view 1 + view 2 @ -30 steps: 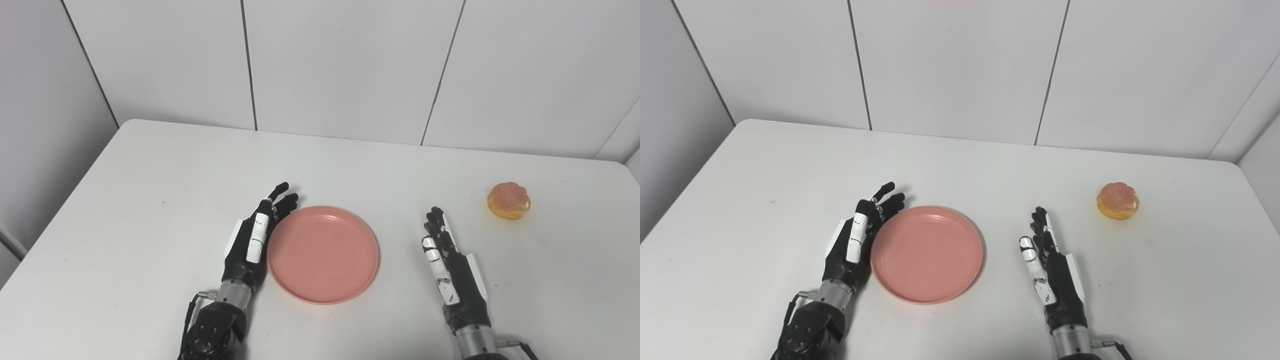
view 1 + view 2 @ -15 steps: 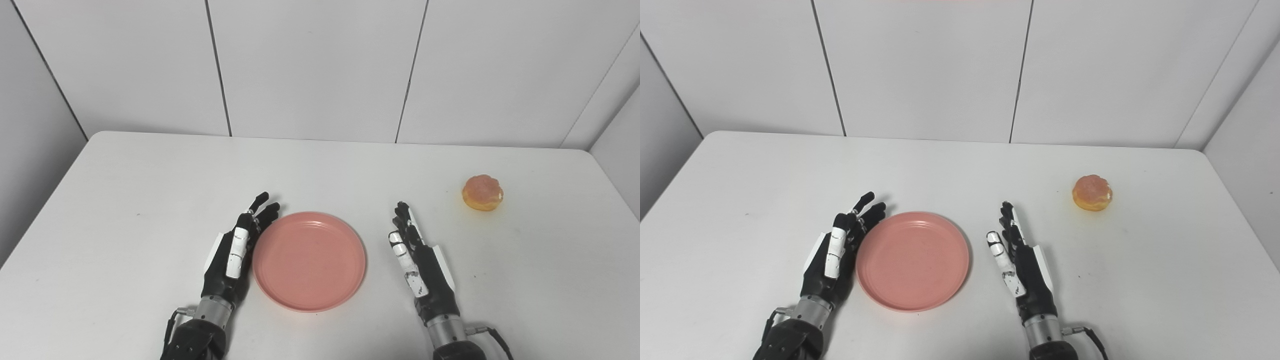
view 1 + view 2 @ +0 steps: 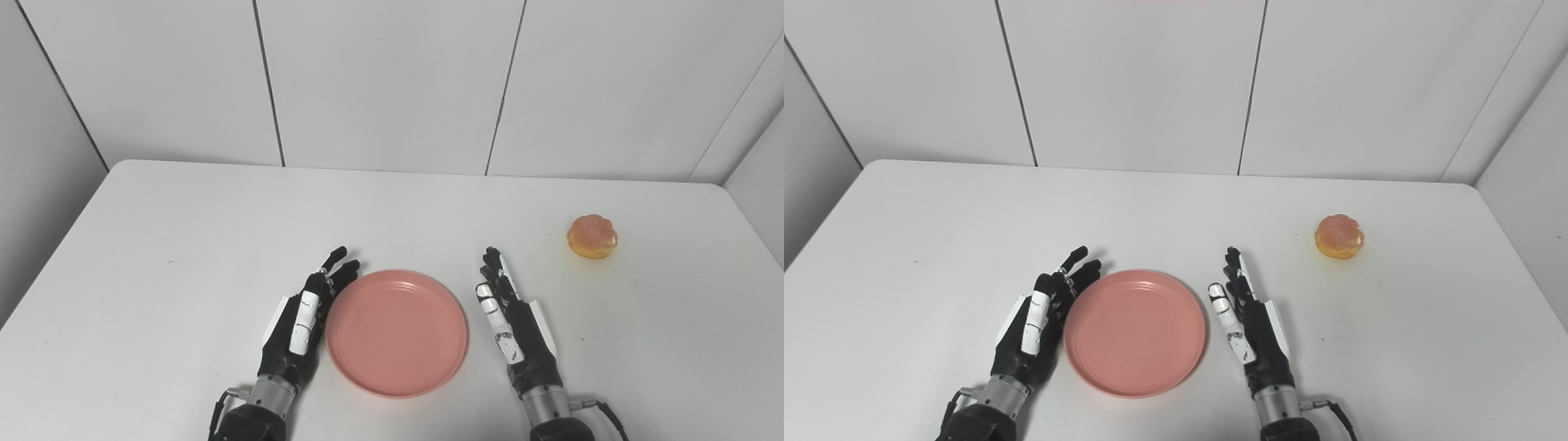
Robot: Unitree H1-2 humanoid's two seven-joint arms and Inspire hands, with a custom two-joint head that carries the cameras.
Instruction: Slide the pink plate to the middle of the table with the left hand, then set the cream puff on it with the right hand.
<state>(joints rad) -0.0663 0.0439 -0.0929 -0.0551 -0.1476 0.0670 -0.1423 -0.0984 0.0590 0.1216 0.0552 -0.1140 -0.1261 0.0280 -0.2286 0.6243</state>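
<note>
Since the earlier frame the pink plate has slid rightward, pushed by the left hand, fingers spread, holding nothing, edge-on against its rim. Right hand waits released beside it; cream puff sits far right on the tabletop.

One pink plate on the white worktop, just the one. One cream puff too, a single pastry and no more. Two hands in view: a left hand and a right hand. So that's one plate, one puff, two hands, one worktop.
</note>
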